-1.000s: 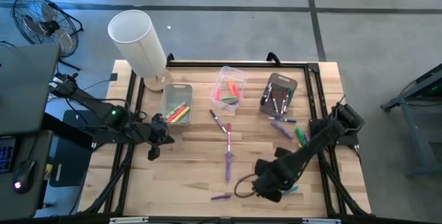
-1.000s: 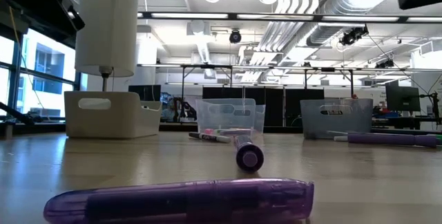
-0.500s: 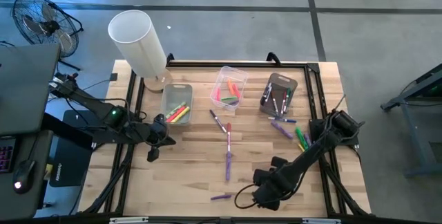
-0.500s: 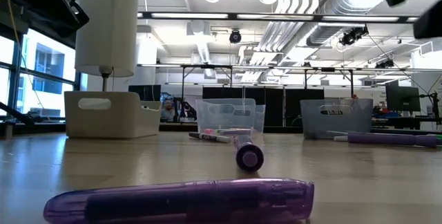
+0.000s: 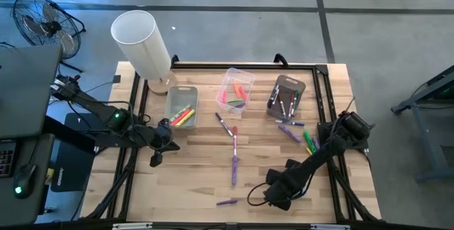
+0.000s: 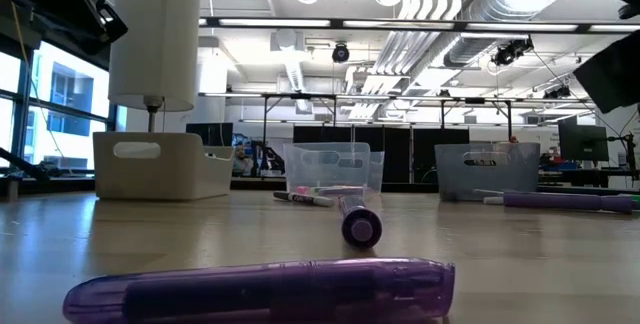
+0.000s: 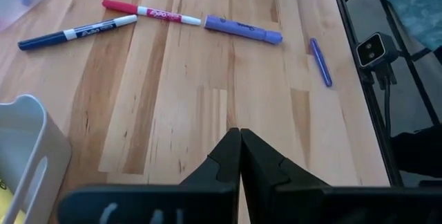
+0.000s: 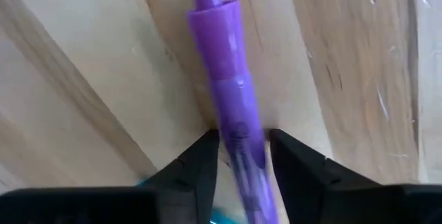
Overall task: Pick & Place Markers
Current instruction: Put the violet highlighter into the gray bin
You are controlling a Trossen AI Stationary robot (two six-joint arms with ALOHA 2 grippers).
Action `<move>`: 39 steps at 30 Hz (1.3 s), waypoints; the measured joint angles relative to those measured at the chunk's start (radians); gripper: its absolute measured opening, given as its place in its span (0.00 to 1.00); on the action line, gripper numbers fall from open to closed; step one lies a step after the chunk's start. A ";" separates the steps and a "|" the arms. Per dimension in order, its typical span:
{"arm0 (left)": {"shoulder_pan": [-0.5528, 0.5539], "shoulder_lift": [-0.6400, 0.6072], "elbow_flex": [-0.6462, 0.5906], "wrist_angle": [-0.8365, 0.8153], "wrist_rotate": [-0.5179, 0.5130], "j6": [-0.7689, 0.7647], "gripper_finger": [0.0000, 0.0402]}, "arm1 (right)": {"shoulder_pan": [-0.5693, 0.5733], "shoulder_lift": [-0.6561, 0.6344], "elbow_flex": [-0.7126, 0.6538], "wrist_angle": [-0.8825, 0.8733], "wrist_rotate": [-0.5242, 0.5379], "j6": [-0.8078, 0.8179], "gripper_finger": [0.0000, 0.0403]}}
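Note:
My right gripper (image 5: 274, 196) is near the table's front edge, right of the middle, closing on a purple marker (image 8: 231, 92); in the high view the gripper hides that marker. My left gripper (image 5: 157, 156) hovers shut and empty at the left, near the left bin (image 5: 181, 106). Loose markers lie flat on the wood: a purple one (image 5: 227, 202) near the front, a purple one (image 5: 234, 170), a red one (image 5: 234, 139), a dark one (image 5: 224, 123), and purple (image 5: 289, 125) and green (image 5: 308, 141) ones at the right. My right gripper has the purple marker's barrel (image 8: 238, 137) between its two fingers (image 8: 204, 165), which are still closing on it. The capped end (image 8: 213, 13) sticks out ahead of the fingers. A teal marker (image 8: 219, 214) shows just beneath. Whether the purple marker is clear of the table, I cannot tell.
Three bins stand along the far side: the left one with yellow, green and red markers, a clear middle one (image 5: 235, 88) with pink and green markers, a dark right one (image 5: 286, 95). A white lamp (image 5: 142, 42) stands at the far left. Wood with loose purple markers on it lies between the grippers.
My right gripper has come down toward the table and shifted a little toward the near edge, staying close to the table's front. The loose markers and my left gripper have kept still.

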 joint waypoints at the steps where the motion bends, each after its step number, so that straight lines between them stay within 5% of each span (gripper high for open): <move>1: 0.000 0.000 0.000 0.000 -0.001 0.000 0.00 | 0.000 0.000 -0.006 0.012 0.000 0.001 0.26; 5: 0.000 0.000 0.000 0.000 -0.012 0.000 0.00 | -0.013 0.001 -0.011 0.042 0.006 0.004 0.13; 12: 0.000 0.014 0.001 0.070 -0.136 0.000 0.06 | -0.090 0.001 0.034 0.086 0.022 0.137 0.12; 19: 0.000 0.061 0.001 0.188 -0.281 0.008 0.36 | -0.156 -0.098 0.086 0.377 0.483 0.070 0.12; 25: 0.000 0.157 0.000 0.356 -0.352 0.069 0.55 | -0.241 -0.204 0.088 0.776 0.836 -0.277 0.12; 31: 0.000 0.252 0.001 0.651 -0.306 0.204 0.58 | -0.300 -0.207 0.090 1.284 0.796 -0.723 0.12; 39: 0.000 0.309 0.001 0.809 -0.269 0.264 0.58 | -0.305 -0.199 0.088 1.283 0.832 -0.808 0.12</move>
